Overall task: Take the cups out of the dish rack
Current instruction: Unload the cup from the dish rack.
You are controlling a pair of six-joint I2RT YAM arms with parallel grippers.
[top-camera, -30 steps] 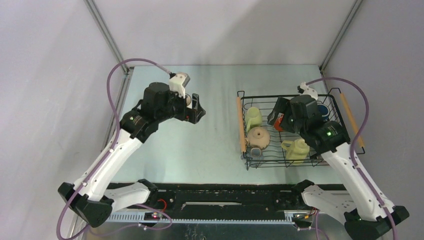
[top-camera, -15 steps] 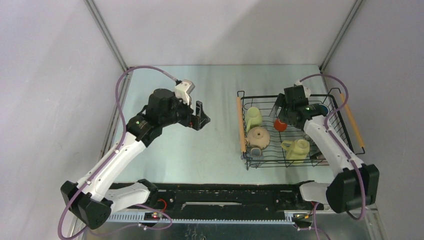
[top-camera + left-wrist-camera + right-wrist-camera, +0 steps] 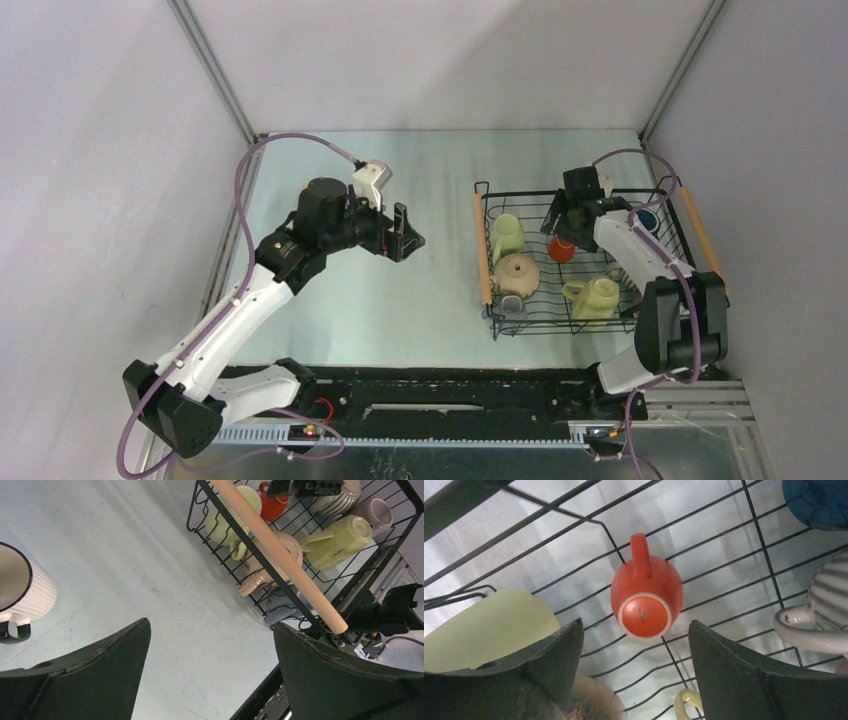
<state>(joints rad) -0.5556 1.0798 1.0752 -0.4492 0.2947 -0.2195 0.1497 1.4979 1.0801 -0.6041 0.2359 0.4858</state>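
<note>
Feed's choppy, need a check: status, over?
Left gripper jaws open, empty. Right gripper jaws open, above orange-red cup in dish rack. Yellow-green cup close beside.

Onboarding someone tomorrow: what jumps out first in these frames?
The orange-red cup, bottom-up in the black wire dish rack on the right of the table, with the right pincer open just above it. Next, a white ribbed mug standing on the table by the open left pincer.

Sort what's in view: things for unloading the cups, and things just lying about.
Job: dish rack; orange-red cup; far yellow-green cup; near yellow-green cup; tan cup; dark blue cup; grey cup; striped cup; mauve cup; white ribbed cup on the table.
Lying about: purple cables; black rail at near edge.
</note>
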